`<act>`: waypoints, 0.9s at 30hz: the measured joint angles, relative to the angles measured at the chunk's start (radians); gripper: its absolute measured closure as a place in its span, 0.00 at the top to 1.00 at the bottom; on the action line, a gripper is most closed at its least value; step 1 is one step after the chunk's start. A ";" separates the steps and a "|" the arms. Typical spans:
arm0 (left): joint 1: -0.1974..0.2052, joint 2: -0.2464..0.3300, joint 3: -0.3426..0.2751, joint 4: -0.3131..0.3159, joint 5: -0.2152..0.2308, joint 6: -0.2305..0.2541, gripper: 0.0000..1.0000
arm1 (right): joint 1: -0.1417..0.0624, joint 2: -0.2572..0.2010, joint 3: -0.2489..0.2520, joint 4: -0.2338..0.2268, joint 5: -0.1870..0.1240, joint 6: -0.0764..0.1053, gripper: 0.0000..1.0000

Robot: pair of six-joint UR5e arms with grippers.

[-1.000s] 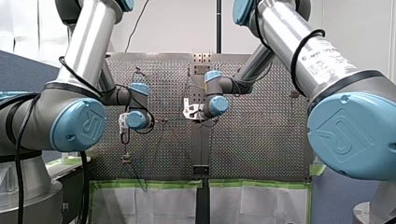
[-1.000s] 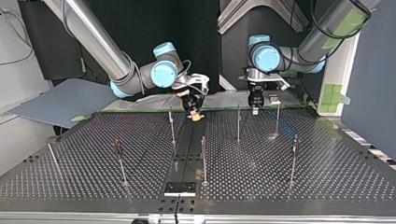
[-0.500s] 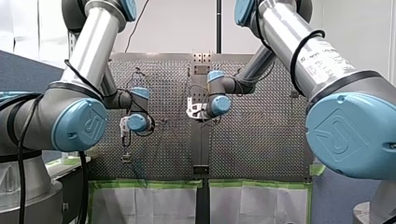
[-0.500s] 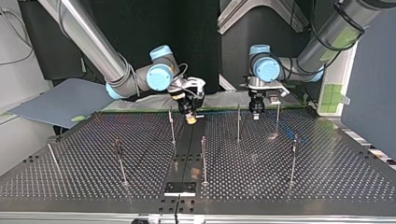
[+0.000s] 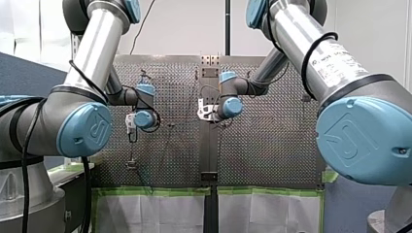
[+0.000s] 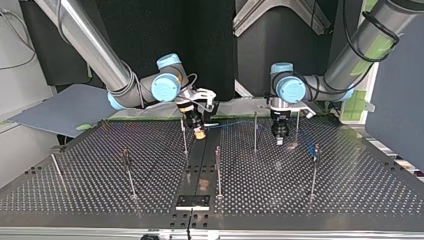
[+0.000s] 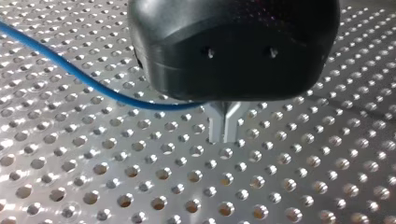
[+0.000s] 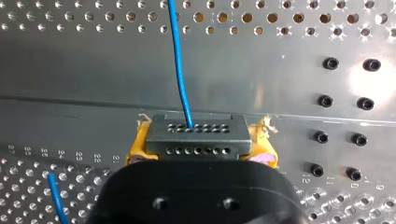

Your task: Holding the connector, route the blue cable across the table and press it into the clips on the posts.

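Fingers of my right gripper (image 8: 196, 142) are closed on the connector (image 8: 196, 133), a dark grey block with rows of small holes. Yellow pads (image 8: 137, 145) press on it from either side. The blue cable (image 8: 180, 70) leaves the connector's upper face and runs straight ahead over the desk (image 8: 70, 70). A second short length of blue cable lies beside the gripper body.

Left gripper (image 7: 225, 134): the metal fingers (image 7: 217, 125) stand drawn together, with only a thin slit between them, just above the perforated surface. The cable sweeps in from the side and meets them at their root, where the black housing hides it. Whether it is nipped there cannot be told.

Top view: the right gripper hangs over the desk's centre strip at the far edge, close beside one post (image 6: 184, 135). The cable spans from it past another post (image 6: 255, 132) towards the left gripper, which points straight down. It stays above the desk along that span. No seating in a clip can be confirmed.
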 joint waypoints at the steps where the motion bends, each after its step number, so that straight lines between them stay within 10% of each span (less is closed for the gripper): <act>1: 0.000 0.000 0.003 -0.003 0.000 -0.001 0.35 | -0.001 0.000 0.000 0.000 0.000 -0.001 0.00; 6: 0.002 0.000 0.008 -0.031 -0.005 0.003 1.00 | -0.001 0.000 0.000 0.000 -0.002 -0.002 0.00; 27: -0.007 0.044 -0.026 -0.164 -0.055 0.033 1.00 | 0.004 0.000 0.000 0.001 -0.002 -0.002 0.00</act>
